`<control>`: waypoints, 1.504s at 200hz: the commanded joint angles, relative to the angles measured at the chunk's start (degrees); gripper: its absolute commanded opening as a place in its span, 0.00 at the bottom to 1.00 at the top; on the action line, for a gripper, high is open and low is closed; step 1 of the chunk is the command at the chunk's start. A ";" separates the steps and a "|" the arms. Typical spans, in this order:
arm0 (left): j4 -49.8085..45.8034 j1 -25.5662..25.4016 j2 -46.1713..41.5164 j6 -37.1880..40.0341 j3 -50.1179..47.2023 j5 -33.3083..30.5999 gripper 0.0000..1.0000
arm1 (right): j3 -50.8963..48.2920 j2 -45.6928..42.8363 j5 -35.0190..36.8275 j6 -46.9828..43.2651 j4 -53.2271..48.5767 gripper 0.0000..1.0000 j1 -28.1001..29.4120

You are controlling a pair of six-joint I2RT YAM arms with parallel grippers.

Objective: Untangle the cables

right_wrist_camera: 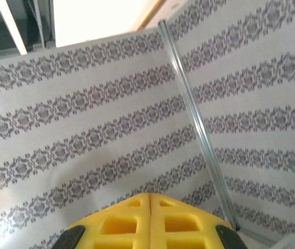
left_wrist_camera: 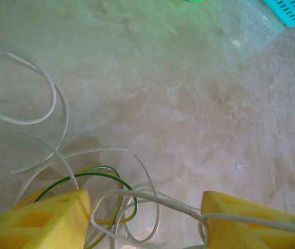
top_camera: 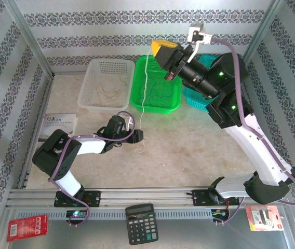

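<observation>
A small tangle of thin cables [top_camera: 142, 147] lies on the marble tabletop just past my left gripper [top_camera: 138, 137]. In the left wrist view my left gripper [left_wrist_camera: 146, 205] is open, and its yellow fingers [left_wrist_camera: 54, 218] straddle white loops [left_wrist_camera: 137, 194] and a green and yellow strand [left_wrist_camera: 111, 174]. One white strand lies across the right finger. A long white cable [top_camera: 143, 88] runs taut from the tangle up to my raised right gripper [top_camera: 155, 49]. In the right wrist view my right gripper [right_wrist_camera: 150, 197] has its jaws pressed together and faces the patterned wall.
At the back stand a white basket [top_camera: 93, 78] with a few thin strands, a green basket [top_camera: 137, 98] and a teal basket [top_camera: 191, 97]. A booklet [top_camera: 59, 123] lies at the left. A calculator [top_camera: 141, 223] sits on the near ledge.
</observation>
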 commanded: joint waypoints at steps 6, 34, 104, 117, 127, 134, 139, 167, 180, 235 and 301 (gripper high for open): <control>2.57 -0.95 1.58 0.50 -1.33 0.26 0.56 | 7.35 0.72 0.87 -1.39 0.36 0.00 -1.72; 2.83 -0.94 1.59 0.37 -2.19 0.30 0.59 | 13.72 2.01 2.05 -1.69 -0.22 0.00 -4.19; 1.84 -0.96 0.09 0.92 -3.25 -0.28 0.71 | 22.87 4.31 1.94 -0.62 -2.35 0.00 -10.22; 1.66 -0.94 0.09 1.04 -3.27 -0.26 0.71 | 24.76 4.84 2.09 -0.59 -2.85 0.00 -11.53; 1.72 -0.95 0.16 1.12 -3.31 -0.24 0.72 | 26.19 5.15 2.30 -0.69 -3.19 0.00 -12.38; 1.70 -0.94 0.12 1.12 -3.35 -0.23 0.73 | 27.13 5.37 2.68 -0.95 -3.44 0.00 -12.94; 1.72 -0.94 0.17 1.16 -3.37 -0.25 0.74 | 27.82 5.55 2.92 -1.07 -3.62 0.00 -13.39; 1.72 -0.94 0.18 1.07 -3.45 -0.24 0.79 | 32.10 6.75 4.20 -2.50 -4.43 0.00 -15.52; 1.62 -0.94 0.18 1.03 -3.50 -0.24 0.81 | 33.99 7.30 4.81 -3.25 -4.67 0.00 -16.18; 1.72 -0.94 -0.08 0.90 -3.66 -0.03 0.88 | 41.66 9.85 3.93 -3.64 -6.71 0.00 -17.71; -1.84 -0.99 -10.01 0.40 -1.99 2.62 0.95 | 30.83 5.92 -1.11 0.92 -4.01 0.00 -17.67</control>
